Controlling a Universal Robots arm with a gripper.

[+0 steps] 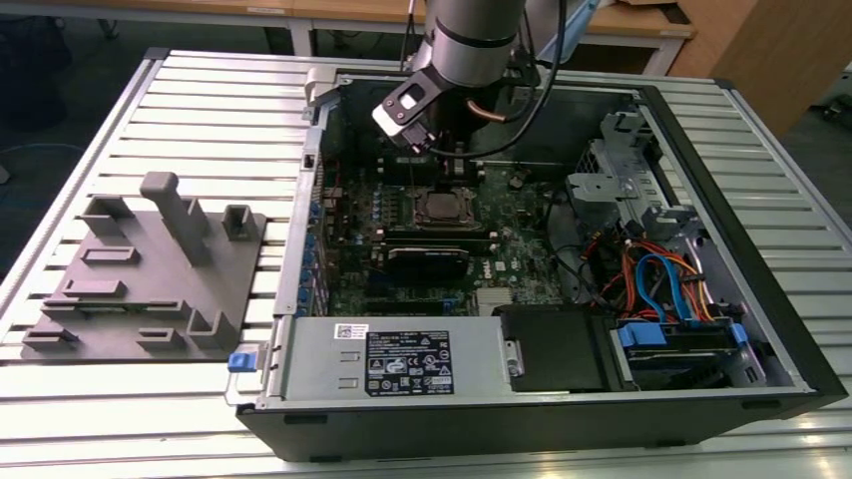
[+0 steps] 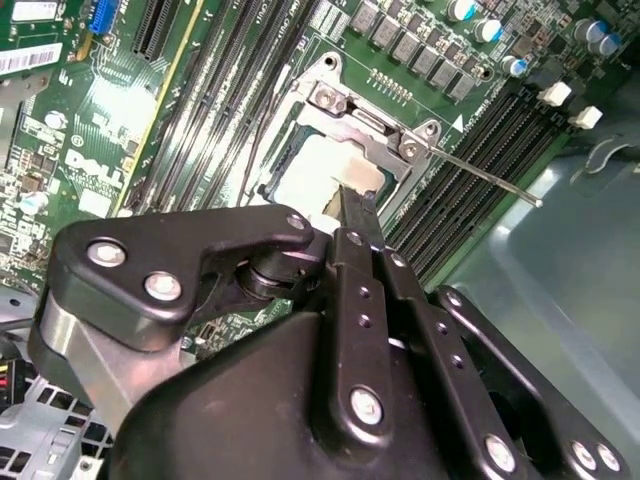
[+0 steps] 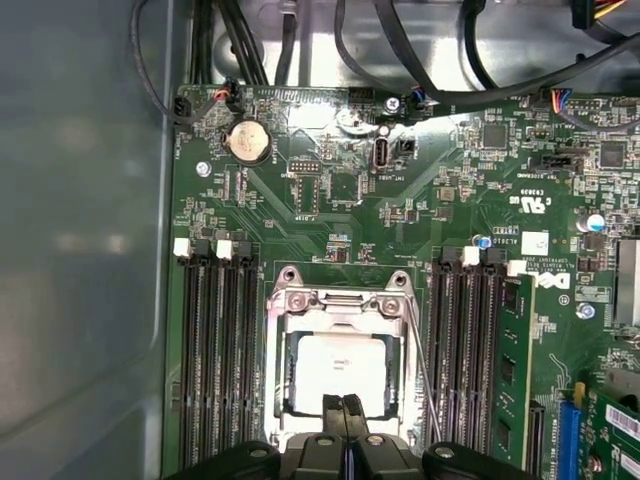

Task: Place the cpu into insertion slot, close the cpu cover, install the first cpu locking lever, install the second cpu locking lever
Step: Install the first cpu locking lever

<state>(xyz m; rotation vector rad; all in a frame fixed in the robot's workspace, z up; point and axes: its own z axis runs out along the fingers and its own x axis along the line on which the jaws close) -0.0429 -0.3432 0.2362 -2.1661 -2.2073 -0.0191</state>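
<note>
My arm reaching down into the open computer case (image 1: pixel 533 429) on the slatted surface (image 1: pixel 200 100), gripper (image 3: pixel 345 402) narrow, fingertips pressed together with nothing between them, at the edge of the cpu (image 3: pixel 335 362); cpu lying in the insertion slot (image 3: pixel 284 380), cpu cover (image 3: pixel 340 300) lowered around it

cpu (image 3: pixel 338 368) pale silver-grey, cpu cover (image 3: pixel 345 320) silvery. Motherboard (image 3: pixel 400 220) green, memory slots (image 3: pixel 215 360) black, gripper (image 3: pixel 343 402) black. Cables (image 1: pixel 655 284) blue and orange. Table (image 1: pixel 200 100) white, ribbed.
</note>
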